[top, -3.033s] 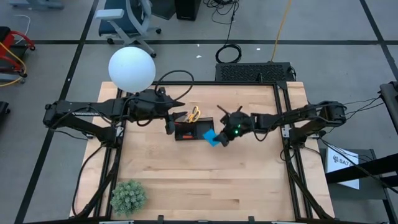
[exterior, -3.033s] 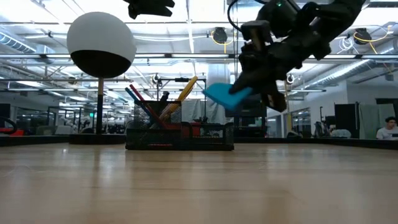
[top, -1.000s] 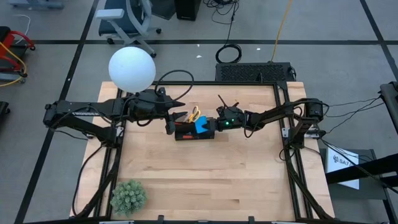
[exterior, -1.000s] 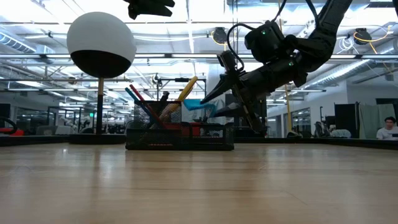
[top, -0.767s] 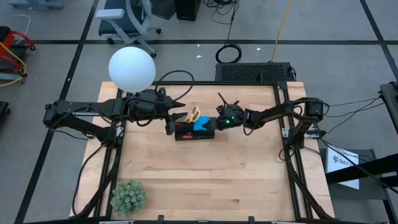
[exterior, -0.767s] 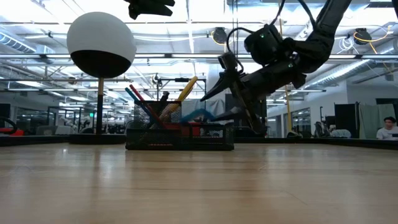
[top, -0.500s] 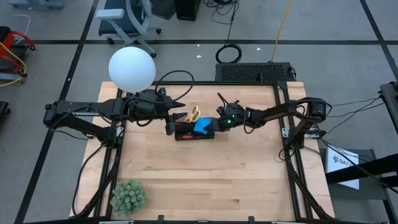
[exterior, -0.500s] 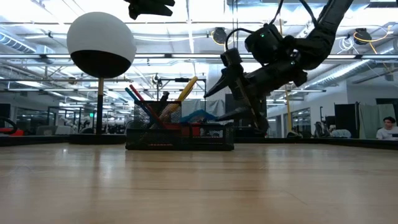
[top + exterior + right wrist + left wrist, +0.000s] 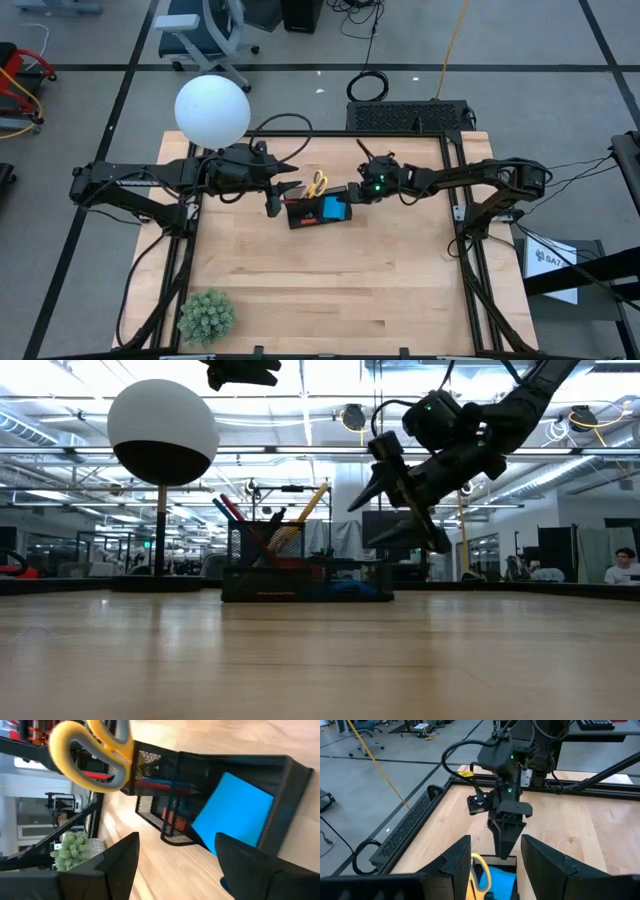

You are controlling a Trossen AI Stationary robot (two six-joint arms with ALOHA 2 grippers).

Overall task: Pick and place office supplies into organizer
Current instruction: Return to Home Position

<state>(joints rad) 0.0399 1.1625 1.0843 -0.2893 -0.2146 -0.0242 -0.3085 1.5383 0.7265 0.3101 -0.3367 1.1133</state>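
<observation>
Several kinds of supply showed inside the organizer (image 9: 300, 586). The blue note pad (image 9: 335, 209) lay flat in the low section at the end toward the bench's (image 9: 330, 290) right edge. The yellow-handled scissors (image 9: 316, 183) and the red and blue pens (image 9: 230, 510) stood in the taller section at the other end.

- Organizer: on the bench toward its far edge, roughly midway between the side edges.
- Your right gripper (image 9: 352, 191): hung just off the organizer's right end, clear of the bench, fingers spread, nothing between them.
- Your left gripper (image 9: 290, 178): waited by the organizer's far-left corner, fingers apart, empty.
- No supply showed lying loose on the bench from overhead.

By my reading the placing was finished. What remained for you was bringing the arms home, and neither looked parked yet.
</observation>
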